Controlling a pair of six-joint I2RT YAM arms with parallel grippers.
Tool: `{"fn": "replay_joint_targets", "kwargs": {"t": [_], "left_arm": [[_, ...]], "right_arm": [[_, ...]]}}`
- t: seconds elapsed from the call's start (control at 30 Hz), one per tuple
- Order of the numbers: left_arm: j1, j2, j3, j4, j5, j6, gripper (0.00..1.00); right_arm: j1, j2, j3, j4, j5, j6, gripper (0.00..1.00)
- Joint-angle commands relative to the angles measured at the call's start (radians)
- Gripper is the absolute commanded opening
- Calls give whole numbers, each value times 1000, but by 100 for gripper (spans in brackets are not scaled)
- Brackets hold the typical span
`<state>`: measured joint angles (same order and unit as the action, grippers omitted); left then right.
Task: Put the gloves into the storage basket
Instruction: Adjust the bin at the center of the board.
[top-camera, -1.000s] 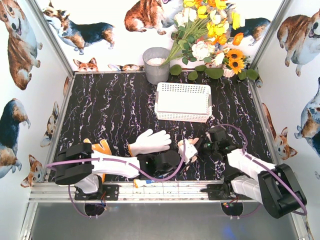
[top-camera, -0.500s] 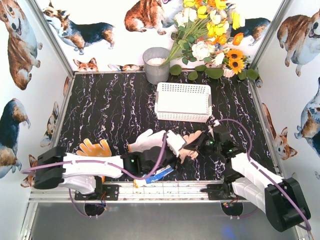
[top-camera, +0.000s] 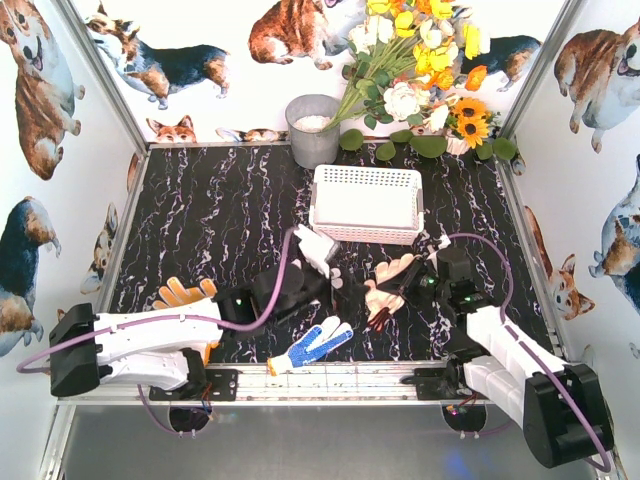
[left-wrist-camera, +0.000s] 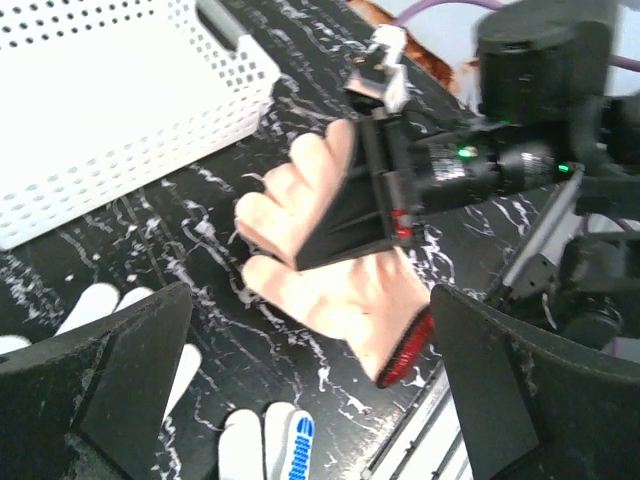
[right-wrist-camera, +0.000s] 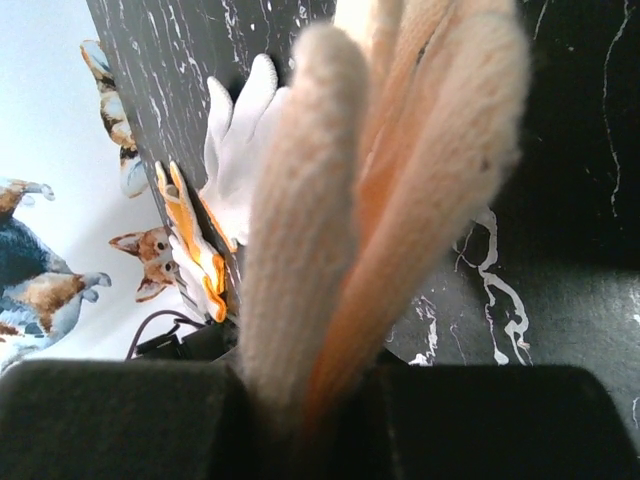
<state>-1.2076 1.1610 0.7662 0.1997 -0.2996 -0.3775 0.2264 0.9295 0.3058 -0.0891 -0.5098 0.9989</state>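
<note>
Since a second ago the left arm has swung forward, and we see the left jaws spread wide now. The blue-dotted glove lies dropped on the surface. We count four gloves: that one, the orange glove, the white glove, and the pale glove pinched in the right jaws near the one basket.

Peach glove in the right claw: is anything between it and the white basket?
Nothing visible does. Only bare table lies between the glove in the right gripper and the storage basket; the open left gripper sits aside.
</note>
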Motion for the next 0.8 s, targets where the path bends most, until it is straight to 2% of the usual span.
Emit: {"fn": "replay_joint_targets", "kwargs": {"t": [0.0,0.17,0.3,0.57,0.77], "left_arm": [[90,8,12,-62,45,-96,100],[184,28,33,-155,40,-124,100],[278,44,28,-162,88,-150,100],[494,130,70,-161,270,-128,100],[615,264,148,-144,336,-95,100]], "right_arm": [[-12,-39,72,6,-22,-33,0],[-35,-73,113,-97,9,-88,0],[-77,-75,137,-169,39,-132,0],[-166,7,178,-167,59,-188,0],[-257,63,219,-189,90,-235,0]]}}
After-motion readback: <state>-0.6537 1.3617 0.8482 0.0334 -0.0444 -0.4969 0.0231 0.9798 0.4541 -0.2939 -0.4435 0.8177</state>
